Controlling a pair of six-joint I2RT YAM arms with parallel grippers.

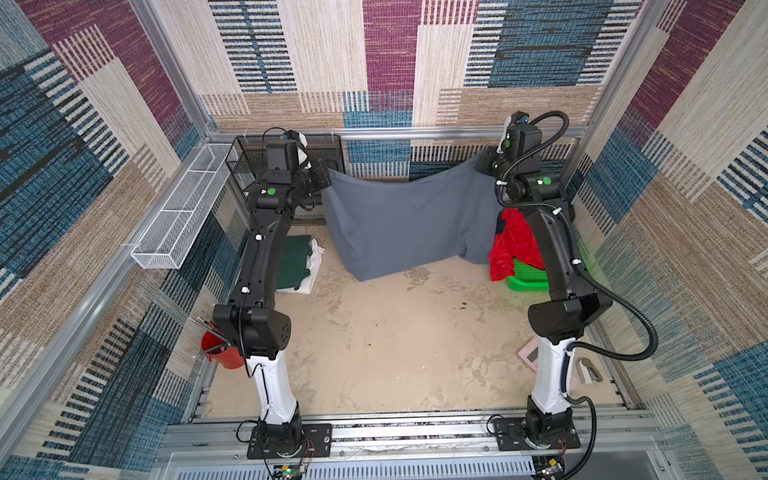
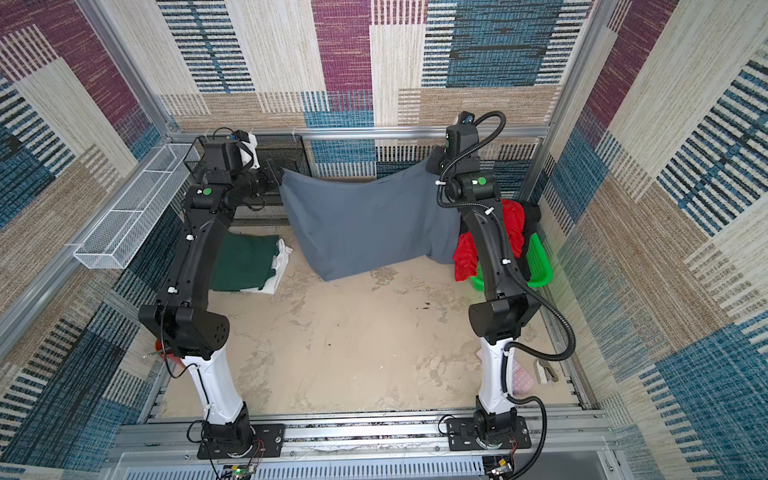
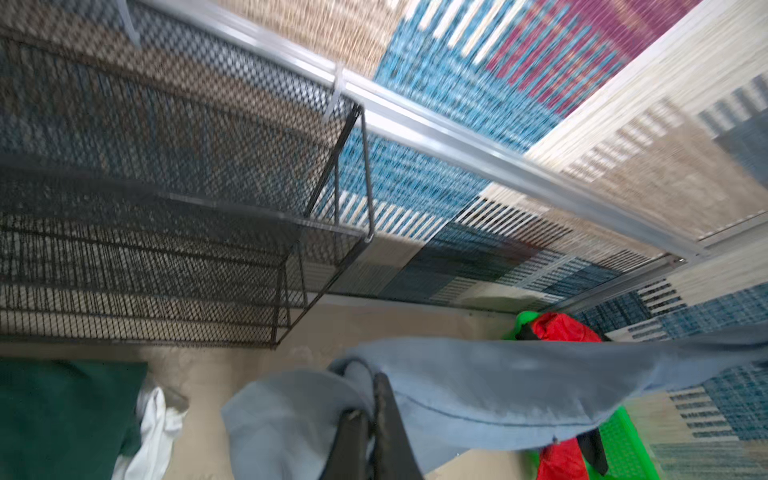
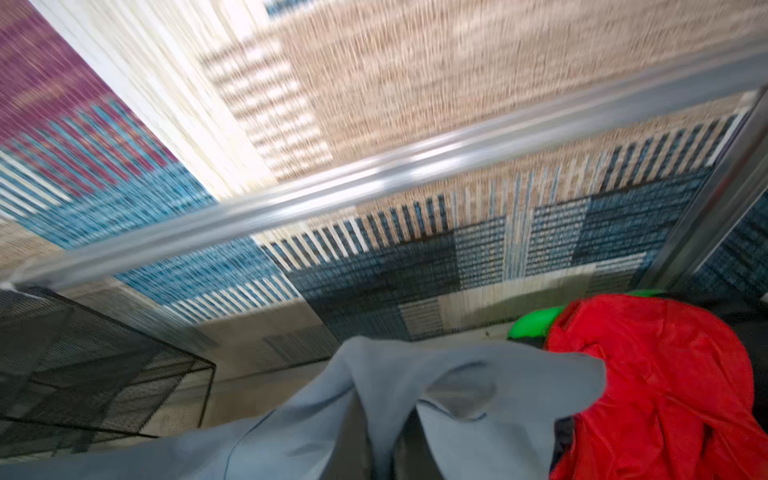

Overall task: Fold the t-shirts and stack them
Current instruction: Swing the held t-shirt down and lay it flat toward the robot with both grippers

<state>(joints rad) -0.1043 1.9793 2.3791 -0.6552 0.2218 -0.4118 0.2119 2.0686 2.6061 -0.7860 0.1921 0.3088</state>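
In a top view the slate grey t-shirt (image 1: 409, 224) hangs stretched: left gripper (image 1: 326, 176) pinches its ten-o'clock corner, right gripper (image 1: 482, 161) pinches its two-o'clock corner.

White t-shirt (image 2: 279, 269) largely beneath green t-shirt (image 2: 243, 262)

The hanging shirt (image 1: 407, 224) spans the back, folded shirts (image 1: 297, 262) to its left, basket (image 1: 525, 286) to its right.

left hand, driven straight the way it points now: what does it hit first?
The left hand is shut on the grey shirt, so that cloth comes first. Beyond it, the line looks to reach the back wall just past the black basket; depth is unclear, so it may clip that basket.
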